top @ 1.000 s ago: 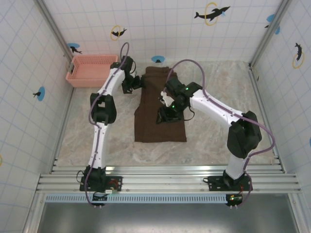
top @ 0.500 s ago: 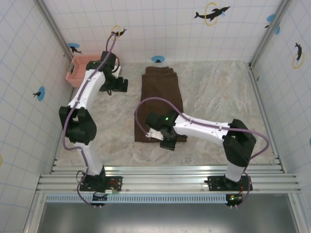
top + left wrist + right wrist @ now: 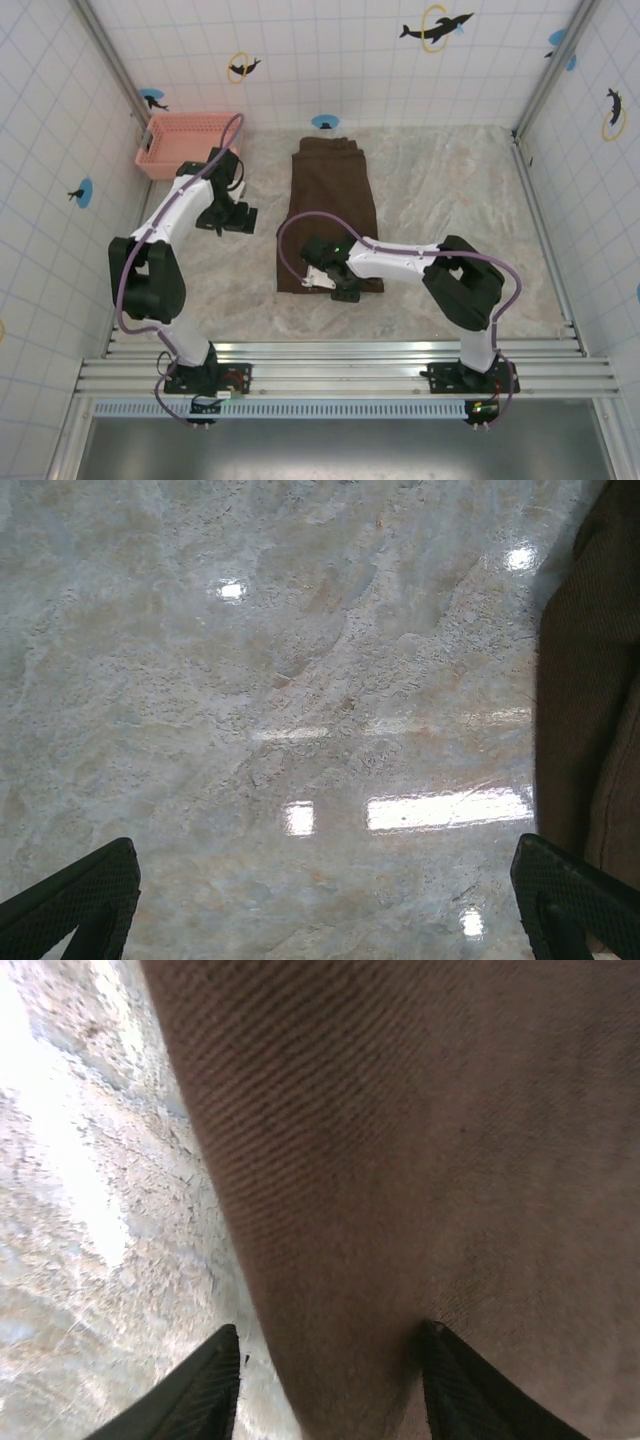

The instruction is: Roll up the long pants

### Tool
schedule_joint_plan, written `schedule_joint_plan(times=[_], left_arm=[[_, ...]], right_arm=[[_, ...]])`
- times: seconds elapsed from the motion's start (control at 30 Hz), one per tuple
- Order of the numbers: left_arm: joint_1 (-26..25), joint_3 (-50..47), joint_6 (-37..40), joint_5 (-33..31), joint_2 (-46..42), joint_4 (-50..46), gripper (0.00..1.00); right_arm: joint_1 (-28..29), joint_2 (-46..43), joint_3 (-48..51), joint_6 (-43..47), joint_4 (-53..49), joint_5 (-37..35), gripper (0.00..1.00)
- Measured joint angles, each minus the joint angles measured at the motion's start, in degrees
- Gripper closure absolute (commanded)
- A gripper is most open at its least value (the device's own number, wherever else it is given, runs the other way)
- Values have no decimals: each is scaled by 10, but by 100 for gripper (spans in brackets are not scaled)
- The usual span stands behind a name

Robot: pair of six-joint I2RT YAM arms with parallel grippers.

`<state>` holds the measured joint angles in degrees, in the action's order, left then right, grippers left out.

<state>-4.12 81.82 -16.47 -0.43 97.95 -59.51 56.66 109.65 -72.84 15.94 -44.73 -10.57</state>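
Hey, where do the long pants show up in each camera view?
Top external: long pants flat, mid-picture, running far to near.
Left wrist: long pants along the right edge.
Right wrist: long pants across centre and right.
Shared landmark: marble tabletop bordering the fabric.

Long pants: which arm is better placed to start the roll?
Right. The right gripper is low on the long pants' near hem, fabric between its open fingers. The left gripper hangs open over the table beside them.
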Motion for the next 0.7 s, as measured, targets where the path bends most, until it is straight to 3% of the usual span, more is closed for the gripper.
schedule_joint_plan(times=[0.07,0.13,0.3,0.4,0.7], left_arm=[[0,0,0,1,-13,1,2],[0,-3,0,3,-23,3,2],[-2,-28,0,16,-44,8,3],[-6,-43,3,19,-53,5,2],[-30,-45,22,20,-64,1,2]], right_arm=[[-6,10,-6,6,0,3,73],[-12,19,-19,10,-1,10,100],[-24,23,-43,31,-11,53,100],[-35,23,-70,46,-41,118,100],[-87,85,-261,54,-221,403,98]])
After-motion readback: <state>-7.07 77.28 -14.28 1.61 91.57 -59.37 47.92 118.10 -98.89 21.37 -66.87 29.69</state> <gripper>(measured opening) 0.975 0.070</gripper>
